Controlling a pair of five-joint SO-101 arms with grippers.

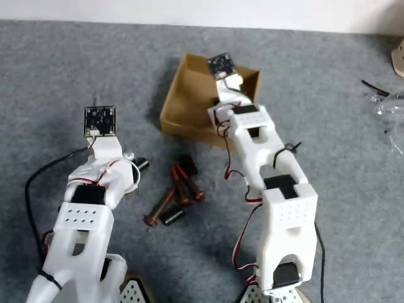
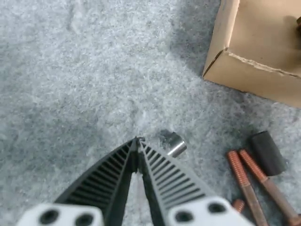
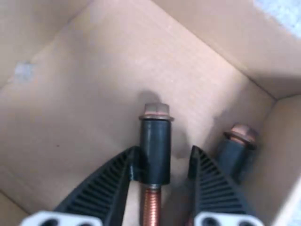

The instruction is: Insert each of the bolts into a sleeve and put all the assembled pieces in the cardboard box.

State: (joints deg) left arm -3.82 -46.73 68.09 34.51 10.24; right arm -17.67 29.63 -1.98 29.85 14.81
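Bolts [image 1: 181,188] and sleeves [image 1: 172,216] lie loose on your carpet [image 1: 63,69] between the arms. Your right gripper [image 3: 163,156] sits in the box [image 3: 70,94], jaws apart around a sleeved bolt [image 3: 155,141], with a second piece [image 3: 235,150] just beside it. Your left gripper [image 2: 139,143], closed and empty, hovers by a sleeve [image 2: 173,143].

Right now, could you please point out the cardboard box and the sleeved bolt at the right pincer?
cardboard box [image 1: 196,95], high view, its bare floor.
sleeved bolt [image 3: 155,146], right wrist view, its black sleeve.
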